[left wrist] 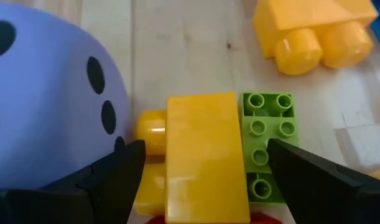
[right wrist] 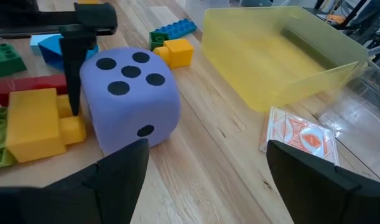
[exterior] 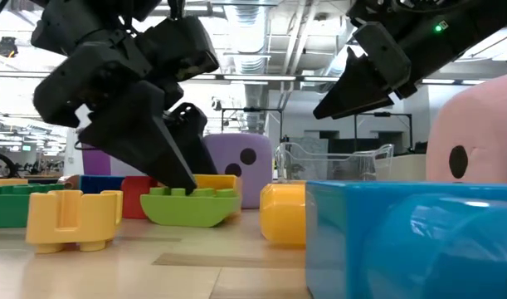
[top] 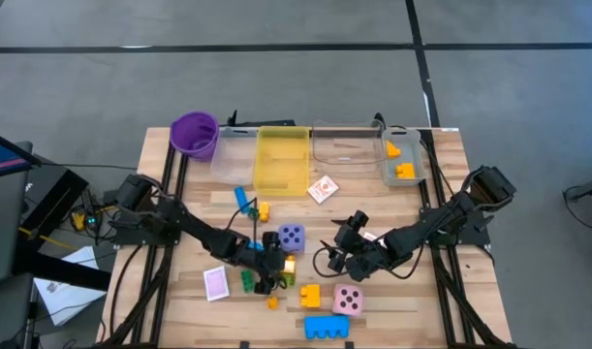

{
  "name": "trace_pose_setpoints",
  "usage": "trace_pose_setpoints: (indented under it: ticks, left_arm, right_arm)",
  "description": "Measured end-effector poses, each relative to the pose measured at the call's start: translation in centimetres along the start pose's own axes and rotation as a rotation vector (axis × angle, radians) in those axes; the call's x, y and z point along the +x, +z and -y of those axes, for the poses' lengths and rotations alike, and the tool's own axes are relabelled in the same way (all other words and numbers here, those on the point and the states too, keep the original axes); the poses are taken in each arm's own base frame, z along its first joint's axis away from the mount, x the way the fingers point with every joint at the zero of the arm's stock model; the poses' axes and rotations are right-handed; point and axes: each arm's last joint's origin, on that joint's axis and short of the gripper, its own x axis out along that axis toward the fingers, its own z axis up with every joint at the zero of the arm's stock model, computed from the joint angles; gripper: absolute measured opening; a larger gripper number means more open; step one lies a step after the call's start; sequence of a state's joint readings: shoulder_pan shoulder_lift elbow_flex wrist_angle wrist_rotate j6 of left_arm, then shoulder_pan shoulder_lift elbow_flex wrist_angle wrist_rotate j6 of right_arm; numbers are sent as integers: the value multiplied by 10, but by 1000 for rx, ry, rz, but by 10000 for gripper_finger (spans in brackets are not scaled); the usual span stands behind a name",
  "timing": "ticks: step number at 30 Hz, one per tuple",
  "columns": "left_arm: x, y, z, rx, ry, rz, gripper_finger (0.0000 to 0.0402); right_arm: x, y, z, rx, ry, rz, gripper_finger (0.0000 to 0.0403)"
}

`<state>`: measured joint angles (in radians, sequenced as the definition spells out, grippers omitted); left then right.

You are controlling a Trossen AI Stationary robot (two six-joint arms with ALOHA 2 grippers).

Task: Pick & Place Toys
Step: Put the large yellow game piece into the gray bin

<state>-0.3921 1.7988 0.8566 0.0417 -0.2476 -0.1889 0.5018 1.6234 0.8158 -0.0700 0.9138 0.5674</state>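
My left gripper [top: 272,271] is open and slants down over a cluster of bricks beside the purple die [top: 292,237]. Its fingers [left wrist: 115,174] stand on either side of a yellow brick [left wrist: 205,155]. A green brick [left wrist: 267,143] lies against that brick, partly under one finger. In the low view one finger's tip [exterior: 182,178] reaches down to the green brick's studs and appears to touch it. My right gripper [top: 339,254] hovers open to the right of the purple die [right wrist: 130,99], holding nothing. A pink die [top: 348,301], a blue brick [top: 327,327] and an orange brick [top: 310,296] lie near the front edge.
Along the far edge stand a purple cup [top: 194,134], a yellow bin [top: 282,158], clear bins [top: 349,145] and a small bin holding orange bricks [top: 404,160]. A card pack [top: 323,188] and a pink-backed card [top: 216,283] lie on the table. More bricks [top: 247,202] sit near the yellow bin.
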Motion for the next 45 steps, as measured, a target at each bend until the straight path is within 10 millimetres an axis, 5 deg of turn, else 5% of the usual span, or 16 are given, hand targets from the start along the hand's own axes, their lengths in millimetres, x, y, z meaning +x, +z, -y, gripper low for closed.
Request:
trace_pose_setpoints:
  ticks: [12, 23, 45]
  left_arm:
    - [2, 2, -19, -79, 45, -10, 328]
    - [-25, 12, -38, -103, 154, 8, 328]
    - [-19, -4, -34, -83, 4, -117, 328]
  right_arm:
    - [0, 0, 0, 0, 0, 0, 319]
    - [0, 0, 0, 1, 0, 0, 319]
    - [0, 0, 0, 1, 0, 0, 319]
